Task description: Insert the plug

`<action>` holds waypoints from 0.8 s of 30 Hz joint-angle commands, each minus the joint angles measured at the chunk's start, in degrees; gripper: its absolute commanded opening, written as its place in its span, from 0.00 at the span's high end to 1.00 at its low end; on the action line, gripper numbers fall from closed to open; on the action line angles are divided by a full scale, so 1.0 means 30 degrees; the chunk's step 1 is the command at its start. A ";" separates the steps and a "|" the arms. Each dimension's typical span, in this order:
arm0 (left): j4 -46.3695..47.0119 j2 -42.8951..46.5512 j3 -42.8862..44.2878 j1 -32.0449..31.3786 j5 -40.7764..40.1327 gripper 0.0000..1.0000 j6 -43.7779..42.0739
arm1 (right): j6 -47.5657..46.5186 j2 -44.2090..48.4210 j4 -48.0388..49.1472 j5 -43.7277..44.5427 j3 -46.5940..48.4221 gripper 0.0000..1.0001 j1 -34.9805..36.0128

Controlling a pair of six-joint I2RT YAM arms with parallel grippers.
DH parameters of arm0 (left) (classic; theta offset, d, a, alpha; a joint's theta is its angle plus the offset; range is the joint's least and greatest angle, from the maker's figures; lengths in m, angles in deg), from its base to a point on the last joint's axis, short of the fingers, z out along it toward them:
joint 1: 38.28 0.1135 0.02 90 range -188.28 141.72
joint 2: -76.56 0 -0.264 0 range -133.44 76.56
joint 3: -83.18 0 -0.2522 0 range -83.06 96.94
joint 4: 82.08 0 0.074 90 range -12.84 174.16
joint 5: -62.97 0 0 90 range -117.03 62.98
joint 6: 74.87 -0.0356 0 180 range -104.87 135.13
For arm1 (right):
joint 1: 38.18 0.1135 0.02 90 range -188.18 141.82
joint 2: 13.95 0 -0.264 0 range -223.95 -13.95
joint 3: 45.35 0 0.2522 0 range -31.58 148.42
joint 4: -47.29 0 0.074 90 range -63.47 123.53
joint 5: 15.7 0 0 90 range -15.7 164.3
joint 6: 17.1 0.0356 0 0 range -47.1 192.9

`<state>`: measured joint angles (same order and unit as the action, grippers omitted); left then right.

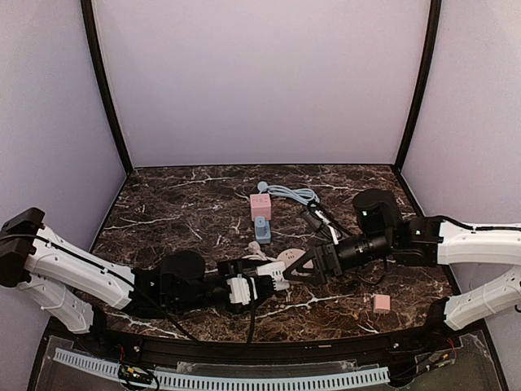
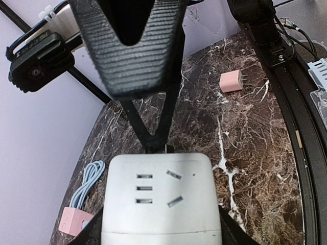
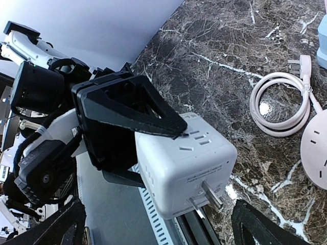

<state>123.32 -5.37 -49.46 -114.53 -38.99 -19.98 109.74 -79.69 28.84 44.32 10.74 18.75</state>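
Observation:
My left gripper point(image 1: 259, 287) is shut on a white cube adapter point(image 1: 241, 290) and holds it above the table near the front. In the left wrist view the cube point(image 2: 161, 199) shows its socket face between my fingers. In the right wrist view the cube point(image 3: 186, 168) shows its metal prongs point(image 3: 212, 195) pointing down and right. My right gripper point(image 1: 303, 265) is open and empty just right of the cube; one of its fingers point(image 2: 130, 46) hangs over the cube in the left wrist view. A round white socket point(image 3: 317, 148) with a coiled white cord point(image 3: 281, 104) lies on the table beyond.
A pink cube point(image 1: 260, 205), a blue plug point(image 1: 263, 230) and a light blue cable point(image 1: 293, 194) lie at the table's back middle. A small pink charger point(image 1: 381, 303) lies at the front right, also in the left wrist view point(image 2: 231, 80). A slotted rail point(image 1: 244, 380) runs along the front edge.

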 commanded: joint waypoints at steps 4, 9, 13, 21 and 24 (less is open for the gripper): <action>0.2993 0.0370 -0.0636 0.0162 -0.0076 0.68 -0.1762 | -0.1254 -0.0369 0.0506 -0.0472 0.0574 0.01 -0.0196; 0.2940 0.0647 -0.0532 0.0163 0.0116 0.69 -0.1634 | -0.2052 -0.0513 0.0626 -0.0459 0.0744 0.01 -0.0307; 0.3187 0.1019 -0.0516 0.0162 0.0585 0.69 -0.1285 | -0.2262 -0.0596 0.1335 -0.0644 0.0703 0.01 -0.0286; 0.3609 0.0711 -0.0209 0.0171 0.0762 0.69 -0.1087 | -0.2001 -0.1047 0.3276 -0.1800 0.0412 0.04 -0.0299; 0.3995 0.0434 -0.0120 0.0166 0.0825 0.70 -0.1156 | -0.1926 -0.1418 0.3606 -0.2128 0.0522 0.08 -0.0284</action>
<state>131.08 -4.04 -50.66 -114.26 -37.24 -24.04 104.43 -82.25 35.82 40.61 11.68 18.11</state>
